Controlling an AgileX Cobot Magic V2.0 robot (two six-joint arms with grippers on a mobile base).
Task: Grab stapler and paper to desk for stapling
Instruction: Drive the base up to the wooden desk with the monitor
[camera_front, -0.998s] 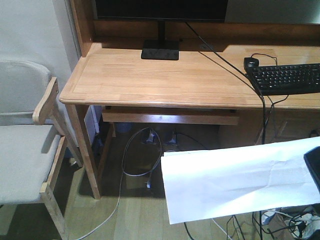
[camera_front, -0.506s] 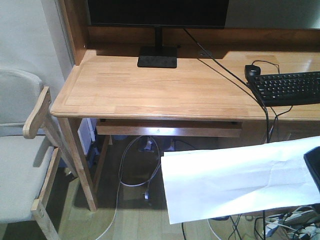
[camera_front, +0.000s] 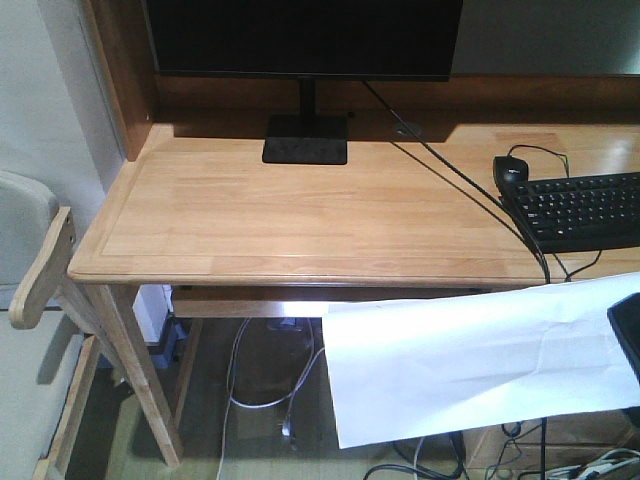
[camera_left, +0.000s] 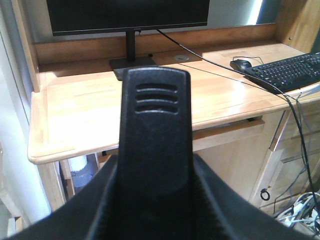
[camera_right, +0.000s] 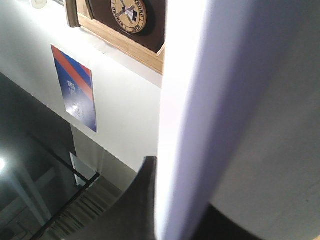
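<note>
In the left wrist view the black stapler (camera_left: 156, 115) stands up between my left gripper's (camera_left: 156, 197) fingers, which are shut on its sides; its ribbed end points at the desk (camera_left: 85, 105). The white paper (camera_front: 470, 360) hangs flat in the air in front of the desk (camera_front: 300, 215), below its front edge, held at its right end by my right gripper (camera_front: 627, 335). In the right wrist view the paper (camera_right: 200, 100) runs edge-on between that gripper's (camera_right: 187, 212) dark fingers, which are shut on it.
A monitor stand (camera_front: 306, 139) sits at the back of the desk. A black mouse (camera_front: 511, 168) and keyboard (camera_front: 585, 210) lie at the right, with a cable crossing the top. A wooden chair (camera_front: 40, 280) stands left. Cables (camera_front: 260, 390) hang under the desk.
The whole view has closed in on the desk, which now looms larger and nearer, and the chair has slid towards the left edge. The paper keeps its place in the frame.
</note>
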